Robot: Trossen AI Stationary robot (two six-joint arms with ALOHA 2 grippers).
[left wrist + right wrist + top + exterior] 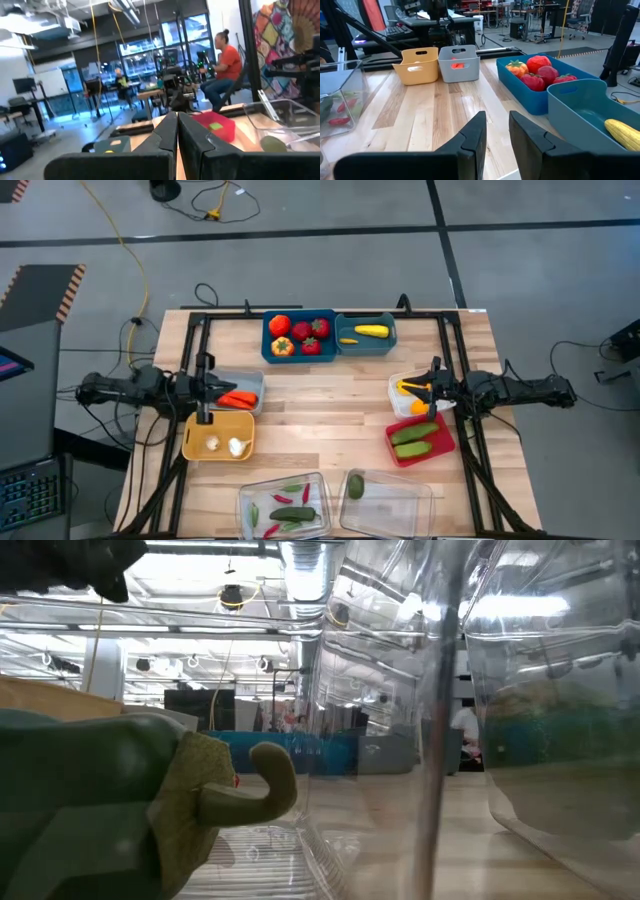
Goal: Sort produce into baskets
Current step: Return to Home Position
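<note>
Produce lies sorted in the baskets. Red fruits fill one teal bin [298, 335] and a yellow corn cob [622, 132] lies in the other teal bin [365, 332]. An orange carrot [238, 399] is in the grey bin [245, 380], white pieces are in the tan-yellow bin [218, 435], and green cucumbers are in the red bin [420, 438]. My left gripper [177, 116] is shut and empty, pointing level over the grey bin's left end [222, 390]. My right gripper [497, 117] stands slightly open and empty, over the white bin [408, 395].
Two clear trays [283, 505] [385, 500] with green and red pieces stand at the near edge. A green stemmed toy [230, 790] fills the lower left of the low view. Bare wood lies in the table's middle [325, 405]. A seated person [227, 65] is in the room beyond.
</note>
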